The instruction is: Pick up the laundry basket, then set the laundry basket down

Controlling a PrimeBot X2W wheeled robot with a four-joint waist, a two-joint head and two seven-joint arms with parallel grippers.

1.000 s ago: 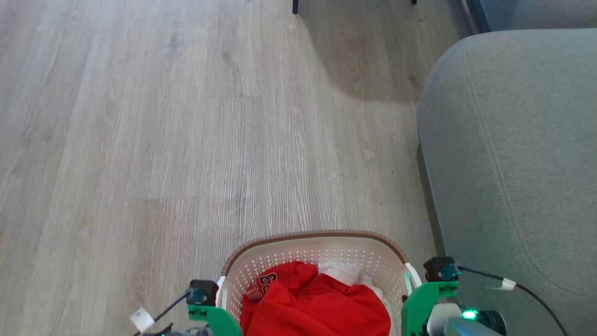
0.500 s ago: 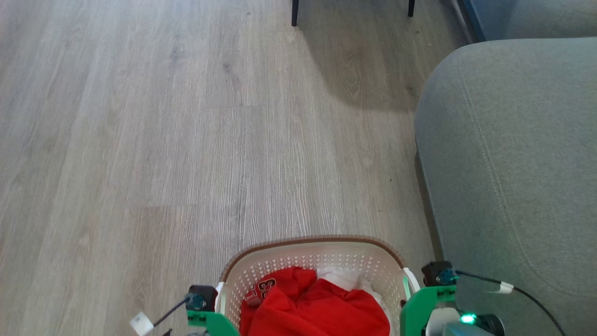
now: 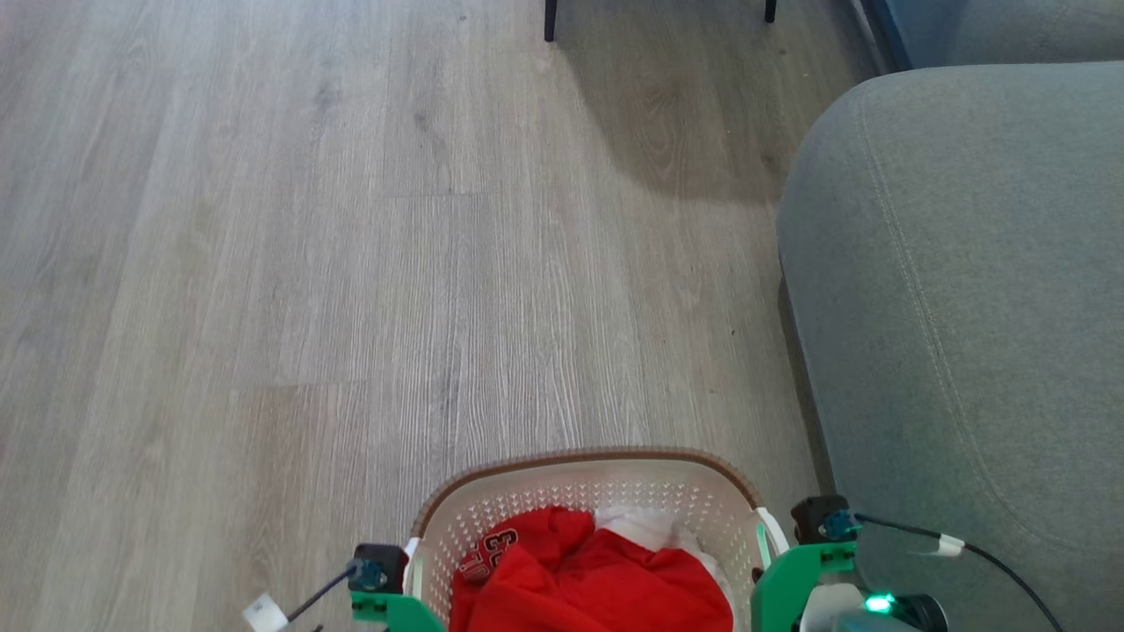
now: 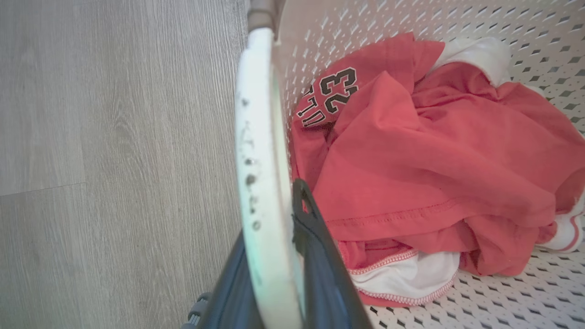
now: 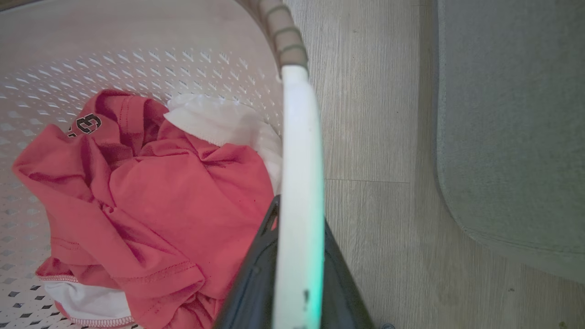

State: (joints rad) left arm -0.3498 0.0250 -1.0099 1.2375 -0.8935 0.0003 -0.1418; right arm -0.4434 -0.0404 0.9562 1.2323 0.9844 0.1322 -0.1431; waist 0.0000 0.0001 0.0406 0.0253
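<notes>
Drifted slightly nearer over the pale wood floor [image 3: 351, 263] — white perforated plastic laundry basket [image 3: 588, 457], beside the grey fabric sofa [image 3: 966, 307]. Left gripper [image 4: 274, 205], right gripper [image 5: 299, 214]: jaws clamped on its white handles [image 4: 260, 137] — probably mid-carry.

The white perforated laundry basket [image 3: 580, 491] (brown woven-look rim) stands upright beside a grey sofa [image 3: 966, 290].

Pale grey wood-plank floor [image 3: 351, 263], grey sofa [image 3: 966, 307] at right, two dark legs [image 3: 551, 13] beyond.
</notes>
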